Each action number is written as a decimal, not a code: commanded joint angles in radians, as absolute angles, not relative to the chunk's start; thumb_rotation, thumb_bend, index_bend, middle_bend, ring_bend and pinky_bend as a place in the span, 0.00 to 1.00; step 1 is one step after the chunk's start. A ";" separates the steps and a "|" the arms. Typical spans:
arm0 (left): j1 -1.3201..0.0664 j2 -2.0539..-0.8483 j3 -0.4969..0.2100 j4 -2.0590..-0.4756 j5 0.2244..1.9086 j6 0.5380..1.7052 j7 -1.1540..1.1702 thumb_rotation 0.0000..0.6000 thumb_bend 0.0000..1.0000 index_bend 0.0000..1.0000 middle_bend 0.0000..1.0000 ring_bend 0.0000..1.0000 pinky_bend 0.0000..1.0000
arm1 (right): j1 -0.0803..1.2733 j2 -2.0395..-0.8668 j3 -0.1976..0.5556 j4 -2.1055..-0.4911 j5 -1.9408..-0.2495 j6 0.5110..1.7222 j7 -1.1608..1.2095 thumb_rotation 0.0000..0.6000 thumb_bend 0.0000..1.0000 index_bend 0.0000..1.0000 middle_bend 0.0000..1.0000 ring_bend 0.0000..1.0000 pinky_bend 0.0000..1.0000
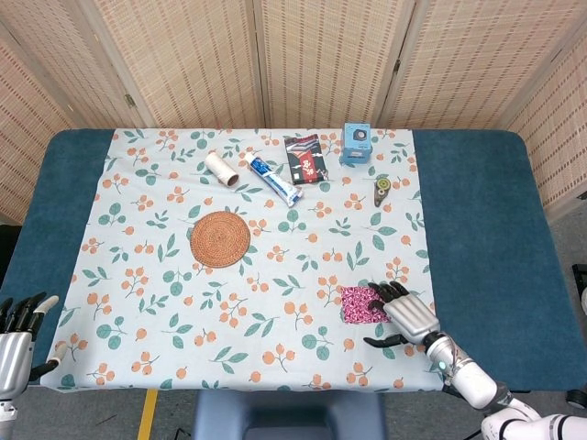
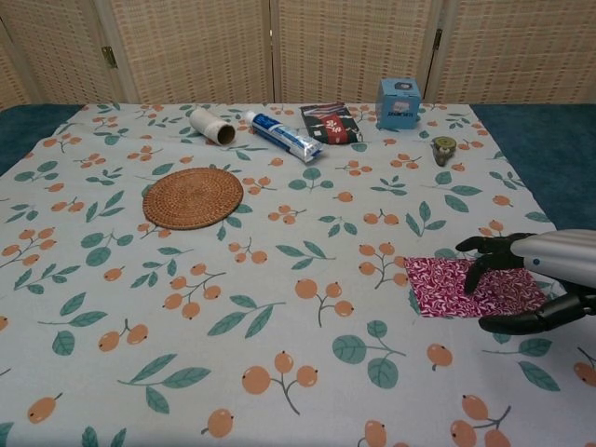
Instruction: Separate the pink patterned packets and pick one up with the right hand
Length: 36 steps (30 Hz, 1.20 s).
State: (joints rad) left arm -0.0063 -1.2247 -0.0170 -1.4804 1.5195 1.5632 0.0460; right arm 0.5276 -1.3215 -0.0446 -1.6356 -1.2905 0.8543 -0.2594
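The pink patterned packets (image 1: 358,304) (image 2: 451,287) lie flat as one stack on the floral cloth, near the front right. My right hand (image 1: 409,316) (image 2: 538,277) reaches over their right part from the right. Its dark fingers (image 2: 477,268) are spread and rest on top of the packets, while the thumb lies on the cloth by their front edge. The packets' right end is hidden under the hand, and nothing is lifted. My left hand (image 1: 16,335) hangs at the front left corner over the table's edge, fingers apart and holding nothing; the chest view does not show it.
A woven round coaster (image 1: 220,238) (image 2: 193,197) sits left of centre. Along the back lie a cardboard roll (image 1: 220,169), a toothpaste tube (image 1: 273,178), a dark packet (image 1: 305,158), a blue box (image 1: 357,143) and a small round tool (image 1: 382,189). Blue table (image 1: 477,220) borders the cloth.
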 commanded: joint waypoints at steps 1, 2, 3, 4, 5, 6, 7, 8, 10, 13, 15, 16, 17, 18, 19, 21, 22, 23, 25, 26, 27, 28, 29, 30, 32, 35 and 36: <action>-0.007 -1.225 -0.017 -1.480 1.520 1.562 0.045 1.00 0.33 0.20 0.14 0.15 0.00 | 0.533 -1.327 -0.040 -1.630 -1.279 0.848 -0.266 0.24 0.27 0.26 0.04 0.00 0.00; -0.008 -1.225 -0.017 -1.479 1.522 1.562 0.046 1.00 0.33 0.20 0.14 0.15 0.00 | 0.536 -1.329 -0.038 -1.627 -1.275 0.845 -0.269 0.24 0.27 0.26 0.04 0.00 0.00; -0.008 -1.225 -0.017 -1.479 1.523 1.563 0.047 1.00 0.33 0.20 0.14 0.15 0.00 | 0.540 -1.333 -0.034 -1.623 -1.269 0.842 -0.274 0.24 0.27 0.26 0.04 0.00 0.00; -0.008 -1.225 -0.018 -1.480 1.524 1.563 0.047 1.00 0.33 0.20 0.14 0.15 0.00 | 0.544 -1.337 -0.031 -1.619 -1.264 0.839 -0.278 0.24 0.27 0.26 0.04 0.00 0.00; -0.008 -1.225 -0.018 -1.480 1.524 1.564 0.046 1.00 0.33 0.20 0.14 0.15 0.00 | 0.547 -1.340 -0.029 -1.615 -1.260 0.837 -0.283 0.24 0.27 0.26 0.04 0.00 0.00; -0.008 -1.225 -0.018 -1.480 1.524 1.564 0.045 1.00 0.33 0.20 0.14 0.15 0.00 | 0.551 -1.343 -0.026 -1.612 -1.256 0.834 -0.289 0.24 0.27 0.26 0.04 0.00 0.00; -0.008 -1.225 -0.018 -1.480 1.524 1.564 0.045 1.00 0.33 0.20 0.14 0.15 0.00 | 0.555 -1.347 -0.022 -1.609 -1.250 0.833 -0.293 0.24 0.27 0.26 0.04 0.00 0.00; -0.008 -1.225 -0.018 -1.479 1.525 1.564 0.046 1.00 0.33 0.20 0.14 0.15 0.00 | 0.557 -1.349 -0.018 -1.608 -1.245 0.833 -0.293 0.24 0.27 0.26 0.04 0.00 0.00; -0.009 -1.225 -0.017 -1.480 1.525 1.562 0.048 1.00 0.33 0.20 0.14 0.15 0.00 | 0.563 -1.354 -0.008 -1.602 -1.237 0.833 -0.292 0.24 0.27 0.26 0.04 0.00 0.00; -0.009 -1.225 -0.016 -1.480 1.524 1.560 0.050 1.00 0.33 0.20 0.14 0.15 0.00 | 0.574 -1.360 0.003 -1.588 -1.222 0.826 -0.295 0.24 0.27 0.26 0.04 0.00 0.00; -0.009 -1.225 -0.016 -1.480 1.522 1.558 0.050 1.00 0.33 0.20 0.14 0.15 0.00 | 0.583 -1.365 0.010 -1.573 -1.206 0.817 -0.299 0.24 0.27 0.26 0.04 0.00 0.00; -0.008 -1.225 -0.017 -1.480 1.522 1.559 0.050 1.00 0.33 0.20 0.14 0.15 0.00 | 0.587 -1.368 0.013 -1.567 -1.199 0.814 -0.301 0.24 0.27 0.26 0.04 0.00 0.00; -0.008 -1.224 -0.016 -1.479 1.521 1.559 0.050 1.00 0.33 0.20 0.14 0.15 0.00 | 0.590 -1.369 0.016 -1.562 -1.193 0.810 -0.302 0.24 0.27 0.26 0.04 0.00 0.00; -0.008 -1.224 -0.017 -1.480 1.521 1.558 0.050 1.00 0.33 0.20 0.14 0.15 0.00 | 0.593 -1.371 0.020 -1.557 -1.186 0.809 -0.301 0.24 0.27 0.26 0.04 0.00 0.00; -0.008 -1.224 -0.017 -1.480 1.520 1.558 0.050 1.00 0.33 0.20 0.14 0.15 0.00 | 0.596 -1.373 0.024 -1.552 -1.180 0.808 -0.300 0.24 0.27 0.26 0.04 0.00 0.00; -0.007 -1.223 -0.017 -1.480 1.521 1.559 0.051 1.00 0.33 0.20 0.14 0.15 0.00 | 0.597 -1.372 0.027 -1.555 -1.183 0.811 -0.293 0.24 0.27 0.26 0.04 0.00 0.00; -0.007 -1.223 -0.017 -1.481 1.521 1.559 0.051 1.00 0.33 0.20 0.14 0.15 0.00 | 0.597 -1.368 0.025 -1.563 -1.193 0.814 -0.288 0.24 0.27 0.26 0.04 0.00 0.00; -0.007 -1.223 -0.017 -1.482 1.520 1.559 0.051 1.00 0.33 0.20 0.14 0.15 0.00 | 0.595 -1.360 0.021 -1.578 -1.210 0.818 -0.276 0.24 0.27 0.26 0.04 0.00 0.00; -0.007 -1.223 -0.018 -1.483 1.519 1.559 0.052 1.00 0.33 0.20 0.14 0.15 0.00 | 0.587 -1.341 0.009 -1.604 -1.241 0.829 -0.260 0.24 0.27 0.26 0.05 0.00 0.00; -0.007 -1.223 -0.018 -1.484 1.518 1.559 0.053 1.00 0.33 0.20 0.14 0.15 0.00 | 0.582 -1.332 0.001 -1.615 -1.254 0.833 -0.256 0.24 0.27 0.26 0.05 0.00 0.00; -0.007 -1.223 -0.018 -1.484 1.518 1.559 0.053 1.00 0.33 0.20 0.14 0.15 0.00 | 0.578 -1.323 -0.008 -1.625 -1.265 0.837 -0.253 0.24 0.27 0.26 0.05 0.00 0.00; -0.008 -1.223 -0.018 -1.485 1.519 1.558 0.054 1.00 0.33 0.20 0.14 0.15 0.00 | 0.572 -1.311 -0.019 -1.637 -1.279 0.841 -0.250 0.24 0.27 0.26 0.05 0.00 0.00; -0.008 -1.222 -0.018 -1.485 1.519 1.558 0.054 1.00 0.33 0.20 0.14 0.15 0.00 | 0.567 -1.303 -0.028 -1.646 -1.288 0.844 -0.247 0.24 0.27 0.26 0.05 0.00 0.00; -0.008 -1.223 -0.018 -1.485 1.520 1.558 0.054 1.00 0.33 0.20 0.14 0.15 0.00 | 0.562 -1.297 -0.036 -1.652 -1.297 0.848 -0.244 0.24 0.27 0.26 0.05 0.00 0.00; -0.008 -1.223 -0.019 -1.486 1.521 1.559 0.054 1.00 0.33 0.20 0.14 0.15 0.00 | 0.550 -1.283 -0.052 -1.663 -1.314 0.858 -0.240 0.24 0.27 0.26 0.05 0.00 0.00; -0.009 -1.222 -0.019 -1.488 1.524 1.559 0.055 1.00 0.33 0.20 0.14 0.15 0.00 | 0.534 -1.274 -0.070 -1.670 -1.331 0.872 -0.235 0.24 0.27 0.26 0.05 0.00 0.00; -0.010 -1.223 -0.019 -1.489 1.525 1.560 0.056 1.00 0.33 0.20 0.14 0.15 0.00 | 0.530 -1.272 -0.075 -1.671 -1.336 0.875 -0.234 0.24 0.27 0.26 0.05 0.00 0.00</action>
